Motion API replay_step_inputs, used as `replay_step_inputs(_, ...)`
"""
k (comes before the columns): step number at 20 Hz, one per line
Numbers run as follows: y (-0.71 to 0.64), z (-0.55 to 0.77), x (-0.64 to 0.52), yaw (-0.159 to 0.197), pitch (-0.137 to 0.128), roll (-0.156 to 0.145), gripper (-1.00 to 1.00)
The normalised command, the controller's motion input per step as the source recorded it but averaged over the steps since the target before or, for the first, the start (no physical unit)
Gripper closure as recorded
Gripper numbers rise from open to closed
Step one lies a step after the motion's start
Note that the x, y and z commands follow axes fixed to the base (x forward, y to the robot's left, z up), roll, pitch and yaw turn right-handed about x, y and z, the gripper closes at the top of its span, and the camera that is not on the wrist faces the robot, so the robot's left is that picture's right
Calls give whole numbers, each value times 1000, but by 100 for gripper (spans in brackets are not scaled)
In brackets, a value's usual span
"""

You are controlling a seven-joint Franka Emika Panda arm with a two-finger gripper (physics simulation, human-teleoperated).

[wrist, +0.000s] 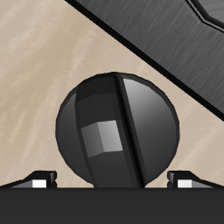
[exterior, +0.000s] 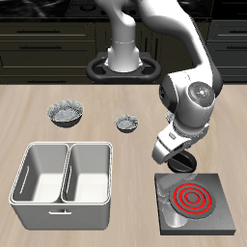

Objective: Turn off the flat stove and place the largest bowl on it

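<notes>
Flat stove (exterior: 196, 198) at lower right of the exterior frame, coils glowing red: not yet off. Gripper (exterior: 166, 160) hovering over its black knob (wrist: 115, 131), jaws open, fingertips (wrist: 35, 182) flanking the knob. Knob ridge running nearly across the finger line. Largest bowl (exterior: 66, 114) far off, upper left.

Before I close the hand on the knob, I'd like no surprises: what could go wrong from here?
1. The coil glows red, so the stove is on; a bowl set there now could heat up.
2. The hand is open with its fingertips short of the knob's widest part; closing off-centre might slip.
3. The arm hides part of the knob in the exterior view.
</notes>
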Motion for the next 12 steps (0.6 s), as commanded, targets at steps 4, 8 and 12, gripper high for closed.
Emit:
replay_step_inputs(4,-18,-203,-2,17,35,5,-100)
replay_step_inputs(8,-37,-132,-10,17,29,20,-100)
replay_step_inputs(12,33,5,-82,-2,6,35,100)
